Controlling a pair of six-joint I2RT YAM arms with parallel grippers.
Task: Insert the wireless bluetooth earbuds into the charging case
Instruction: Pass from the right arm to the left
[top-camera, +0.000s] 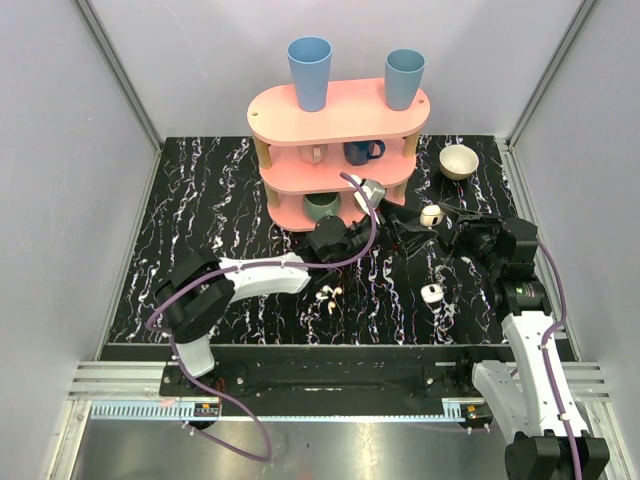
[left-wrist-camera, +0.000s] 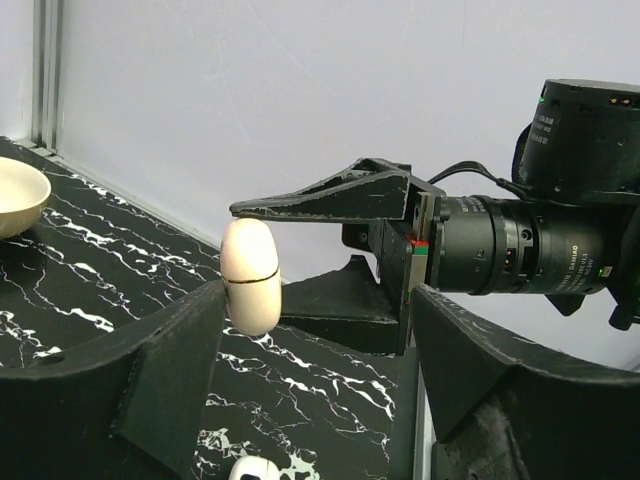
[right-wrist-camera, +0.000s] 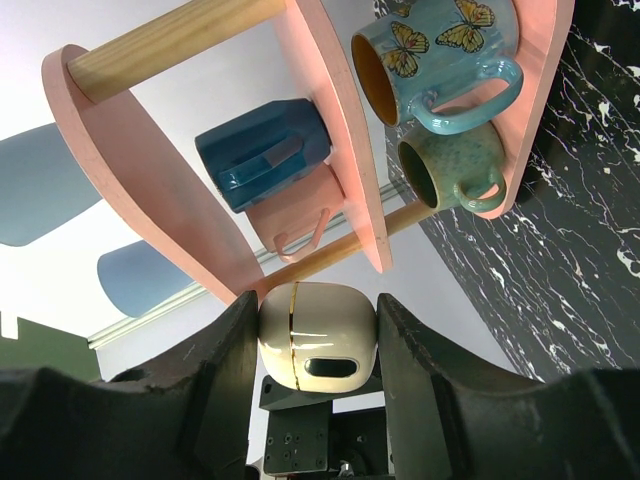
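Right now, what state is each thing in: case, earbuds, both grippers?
Case: lid shut, clamped in the right gripper.
Earbuds: loose on the table, not in the case.
Right gripper: shut on the case.
Left gripper: open, holding nothing.

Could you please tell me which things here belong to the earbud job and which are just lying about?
Job in hand:
earbuds, lying loose
cream case, held in the right pincer

Just lying about:
pink shelf
mugs on it
blue cups
bowl
second white case, possibly a spare
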